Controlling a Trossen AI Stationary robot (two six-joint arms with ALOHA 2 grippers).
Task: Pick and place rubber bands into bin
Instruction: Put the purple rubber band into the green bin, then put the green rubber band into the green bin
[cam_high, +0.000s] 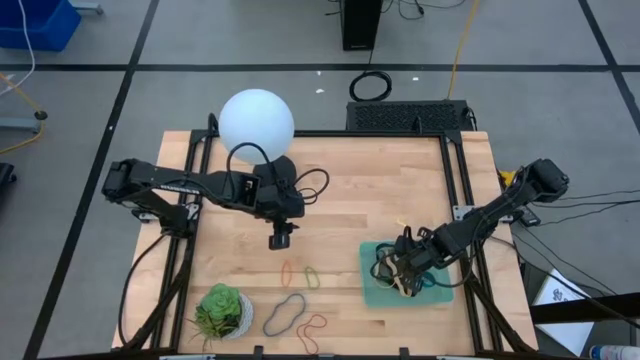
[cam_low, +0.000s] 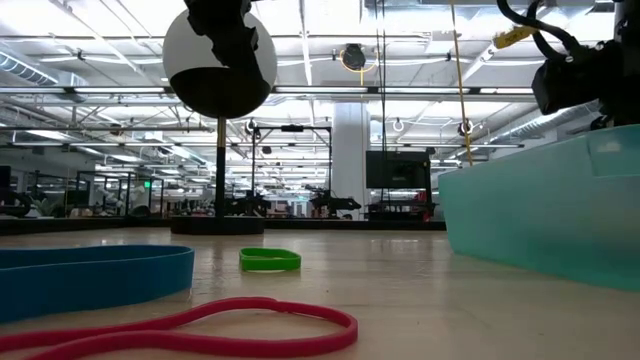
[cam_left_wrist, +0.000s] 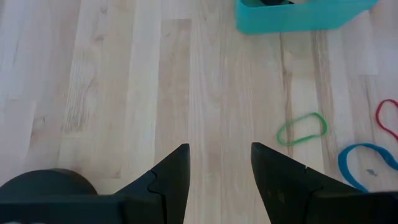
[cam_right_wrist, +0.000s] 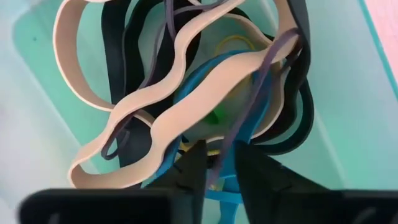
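The mint-green bin (cam_high: 372, 290) sits on the table's right near part and holds a heap of rubber bands (cam_right_wrist: 186, 93): tan, black, blue, yellow and a thin purple one. My right gripper (cam_high: 404, 277) reaches down into the bin, its fingers a narrow gap apart (cam_right_wrist: 221, 171), with the purple band (cam_right_wrist: 249, 112) running between them. My left gripper (cam_high: 280, 240) is open and empty above bare wood near the table's middle (cam_left_wrist: 217, 174). Loose bands lie flat on the table: green (cam_high: 312, 276), orange (cam_high: 287, 270), blue (cam_high: 285, 313) and red (cam_high: 313, 328). My right gripper points down into the heap in the bin. The thin purple band (cam_right_wrist: 219, 174) passes through the narrow gap between its fingers. I cannot tell whether the fingers touch it.
A white globe (cam_high: 256, 122) stands at the table's far left. A white pot with a green succulent (cam_high: 222, 312) stands at the near left, beside the blue band. In the low view the bin wall (cam_low: 550, 220) rises at right, with the green band (cam_low: 270, 260) on open wood.
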